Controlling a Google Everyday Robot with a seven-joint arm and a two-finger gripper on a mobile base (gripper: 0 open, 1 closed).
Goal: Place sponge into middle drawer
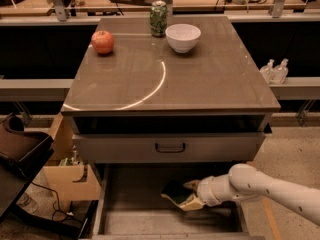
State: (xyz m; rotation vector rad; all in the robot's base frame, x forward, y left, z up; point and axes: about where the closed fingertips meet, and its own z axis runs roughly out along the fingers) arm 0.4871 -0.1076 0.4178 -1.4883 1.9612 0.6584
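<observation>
Workshop benches and rails are seen behind, with a concrete floor below. Most of the frame is filled by a grey cabinet (200, 79) with a flat top that is kept out of the work zone.

The middle drawer (140, 219) is pulled well out at the bottom of the view. Its plain floor is exposed and unobstructed, so a drop from above is allowed. The white robot arm (270, 186) is brought in from the right, over the drawer's right wall, and kept low so that it passes under the closed drawer front (125, 147) above it. That front, with its small dark loop handle (170, 147), is left shut and is not the target.

A cardboard box (70, 176) is parked on the floor just left of the cabinet. On the cabinet top, a white bowl (183, 36), a red apple (102, 41) and a green can (159, 18) are set toward the back, well apart from the drawer. Two small bottles (275, 70) are stood on the ledge to the right.

The sponge (176, 191) is held over the drawer's right half, tilted, with its dark green face up and its pale yellow body beneath. It is judged to be just above the floor, not resting on it. It is pinched by the gripper (191, 195), which is positioned inside the drawer's outline with its jaws closed on the sponge's right end.

Placement is judged nearly done. Only lowering and release are left.
</observation>
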